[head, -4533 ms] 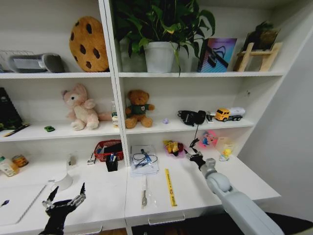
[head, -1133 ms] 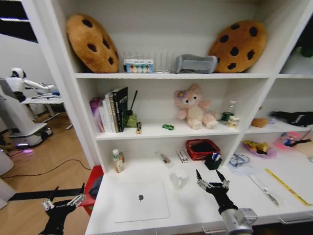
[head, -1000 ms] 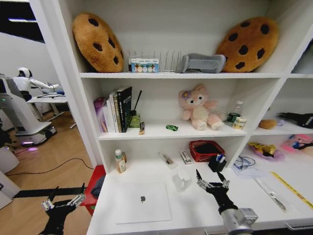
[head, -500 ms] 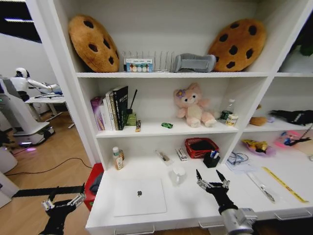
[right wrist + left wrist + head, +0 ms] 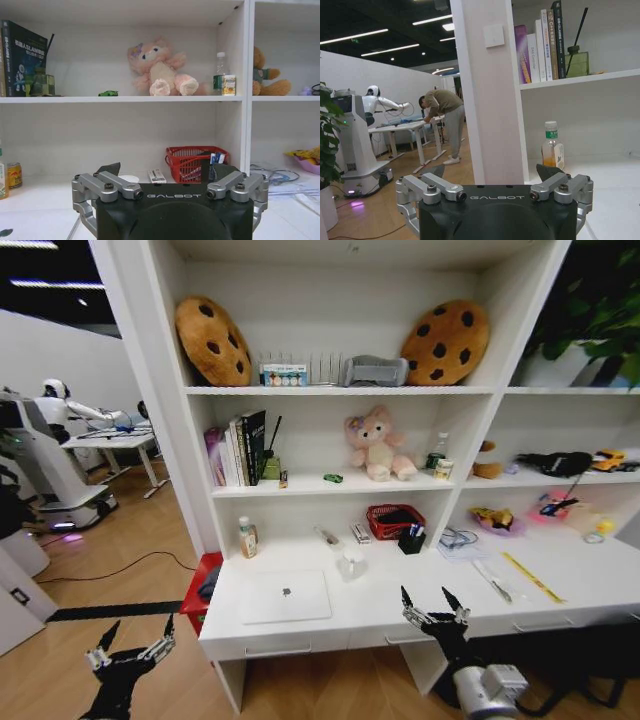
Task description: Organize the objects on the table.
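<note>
Currently the white table [image 5: 400,610], joined to a tall shelf unit [image 5: 160,390], stands ahead of both arms. On its top, toward the left end, lies the closed silver laptop [image 5: 285,596]. Both grippers are raised above table height, short of the table edge: left gripper [image 5: 130,648] over the wooden floor, released, empty; right gripper [image 5: 434,611] before the drawers, likewise spread, empty. Smallest, the green toy car [image 5: 332,478] sits on the shelf beside 1 pink plush toy [image 5: 374,444].
</note>
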You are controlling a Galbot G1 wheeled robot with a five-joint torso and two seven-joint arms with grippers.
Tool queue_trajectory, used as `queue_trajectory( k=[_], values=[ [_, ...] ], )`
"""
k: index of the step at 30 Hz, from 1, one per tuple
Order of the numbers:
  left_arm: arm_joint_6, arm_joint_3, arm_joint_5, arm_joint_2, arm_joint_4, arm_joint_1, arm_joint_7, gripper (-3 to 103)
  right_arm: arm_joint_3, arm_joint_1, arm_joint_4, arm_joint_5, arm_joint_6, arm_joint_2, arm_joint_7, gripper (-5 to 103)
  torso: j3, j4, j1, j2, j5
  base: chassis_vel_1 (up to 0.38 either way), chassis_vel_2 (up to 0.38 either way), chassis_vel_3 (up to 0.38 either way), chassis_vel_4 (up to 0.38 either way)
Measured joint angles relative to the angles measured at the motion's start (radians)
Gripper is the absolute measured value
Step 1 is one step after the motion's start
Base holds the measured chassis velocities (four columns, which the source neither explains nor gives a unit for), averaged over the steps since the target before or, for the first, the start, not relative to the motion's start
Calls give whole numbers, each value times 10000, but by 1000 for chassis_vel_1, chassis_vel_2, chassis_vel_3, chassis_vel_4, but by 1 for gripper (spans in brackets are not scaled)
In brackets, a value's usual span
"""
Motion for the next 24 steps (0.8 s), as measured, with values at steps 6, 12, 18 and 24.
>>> queue_trajectory(
  k=[6, 12, 18, 24],
  values=[
    [0, 0, 1, 0, -1, 0, 1, 100, 0, -2, -1, 0, 0, 0, 1, 100, -1, -1, -2, 2, -2, 338, -363, -361, 374],
    [0, 1, 0, 0, -1, 0, 1, 100, 0, -3, -2, 0, 0, 0, 0, 100, 0, -3, -3, 1, 14, 346, -341, -331, 348],
    [0, 3, 0, 0, -1, 1, 4, 100, 0, -12, -1, 0, 0, 0, 0, 100, -2, -6, -8, 3, 8, 97, -91, -161, 146],
    [0, 4, 0, 0, -1, 0, 4, 100, 0, 7, -1, 0, 0, 0, -1, 100, 6, 3, 16, -8, 8, -59, 17, 53, -25]
  ],
)
